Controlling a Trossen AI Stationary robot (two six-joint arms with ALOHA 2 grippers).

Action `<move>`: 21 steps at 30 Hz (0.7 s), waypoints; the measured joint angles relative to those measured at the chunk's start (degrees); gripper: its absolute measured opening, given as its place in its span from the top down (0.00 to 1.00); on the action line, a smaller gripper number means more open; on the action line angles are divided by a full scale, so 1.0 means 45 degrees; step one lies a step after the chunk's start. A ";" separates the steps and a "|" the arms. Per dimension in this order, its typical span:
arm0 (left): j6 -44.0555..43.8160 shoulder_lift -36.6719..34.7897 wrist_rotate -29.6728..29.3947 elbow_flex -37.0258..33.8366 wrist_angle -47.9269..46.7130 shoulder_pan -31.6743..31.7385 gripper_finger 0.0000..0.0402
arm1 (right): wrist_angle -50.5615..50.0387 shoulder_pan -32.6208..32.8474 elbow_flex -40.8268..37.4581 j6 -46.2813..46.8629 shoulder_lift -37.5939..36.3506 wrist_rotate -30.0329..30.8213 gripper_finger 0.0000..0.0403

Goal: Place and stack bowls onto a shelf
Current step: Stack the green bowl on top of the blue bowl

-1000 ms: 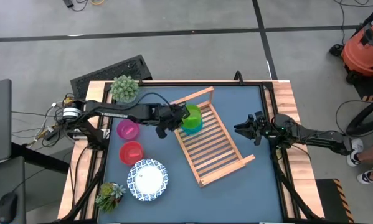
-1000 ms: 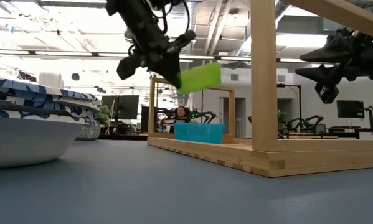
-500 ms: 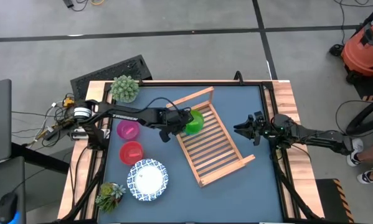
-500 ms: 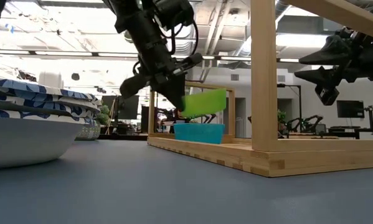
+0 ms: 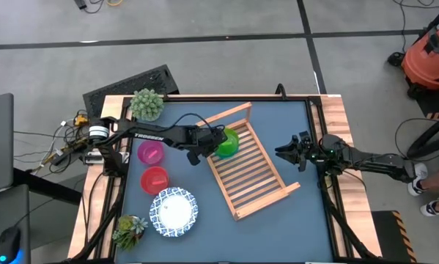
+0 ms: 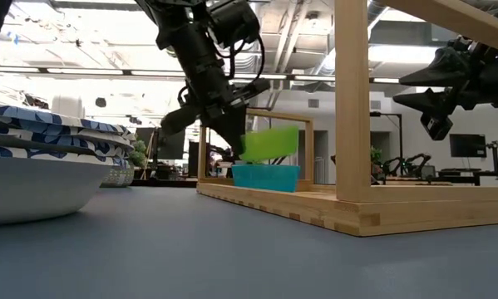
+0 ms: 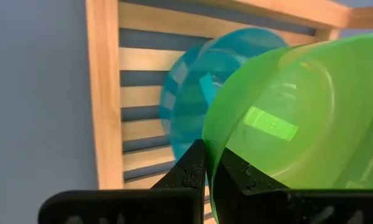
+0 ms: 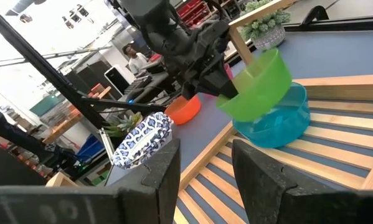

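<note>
My left gripper is shut on the green bowl at the far-left end of the wooden slatted shelf. The green bowl hangs tilted just above the blue bowl, which stands on the shelf's slats. Whether the two bowls touch does not show. The pink bowl, the red bowl and the white blue-rimmed dishes sit on the table left of the shelf. My right gripper waits open near the table's right edge, pointing at the shelf. My left gripper pinches the green bowl's rim, one finger outside the wall and one finger inside the hollow. It comes slanting down from the table's left. The bowl is lifted and tilted, over the blue bowl.
One potted plant stands at the table's far-left corner and another at the near-left corner. The shelf lies askew across the table's middle, its raised end rail close to the low camera. Bare slats stretch toward the table's near side.
My left gripper has carried the green bowl downward, from well above the shelf to just over the blue bowl, keeping its hold. From above, the green bowl now covers the blue one.
</note>
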 joint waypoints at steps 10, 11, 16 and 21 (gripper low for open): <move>-0.0126 0.0236 0.0110 0.0005 -0.0040 0.0122 1.00 | 0.0000 0.0015 0.0002 0.0000 0.0000 -0.0015 0.58; -0.0081 0.0240 0.0127 -0.0004 -0.0045 0.0145 1.00 | 0.0000 0.0015 0.0005 0.0000 0.0000 -0.0015 0.58; -0.0026 0.0240 0.0215 0.0000 0.0030 0.0165 1.00 | 0.0000 0.0015 0.0002 0.0000 0.0000 -0.0015 0.58; 0.0169 0.0240 0.0256 0.0000 0.0004 0.0160 0.99 | 0.0000 0.0015 0.0005 -0.0010 0.0000 -0.0015 0.58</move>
